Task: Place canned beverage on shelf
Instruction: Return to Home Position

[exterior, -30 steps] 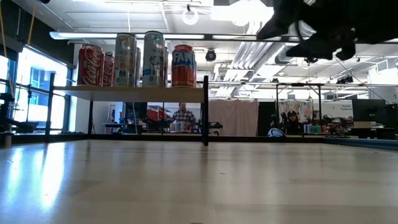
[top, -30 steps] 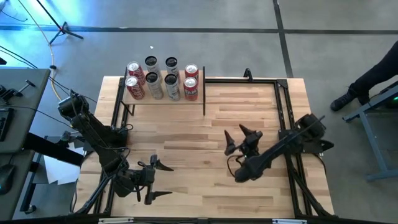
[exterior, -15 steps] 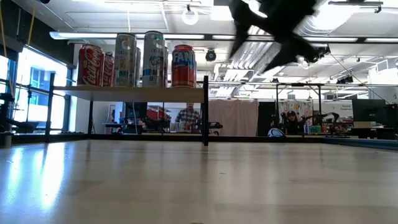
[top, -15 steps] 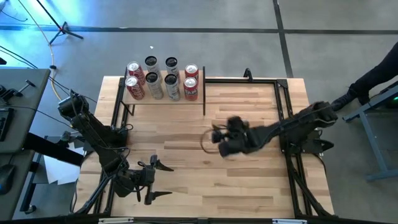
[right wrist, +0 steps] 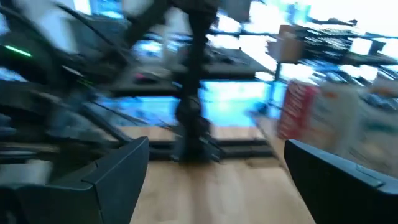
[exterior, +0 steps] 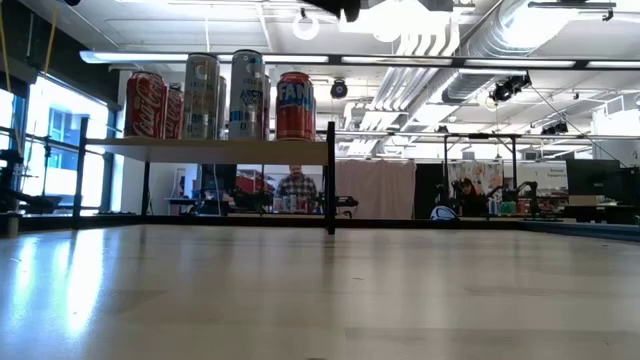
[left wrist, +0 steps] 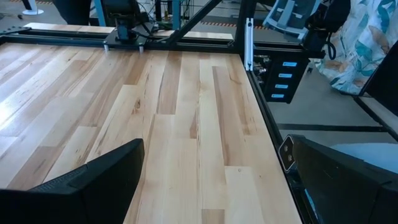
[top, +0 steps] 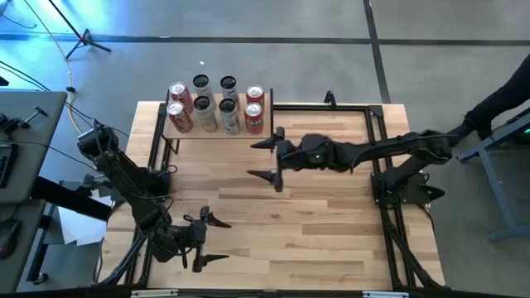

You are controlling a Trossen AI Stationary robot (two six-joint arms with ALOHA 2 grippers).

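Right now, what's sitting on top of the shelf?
Eight cans stand on the shelf, two rows of four. From table height the front row covers most of the back row.

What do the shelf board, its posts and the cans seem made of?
Shelf board: pale, matte, apparently bare wood. Posts: thin, black, likely painted metal. Cans: probably aluminium, judging by their glossy printed sides.
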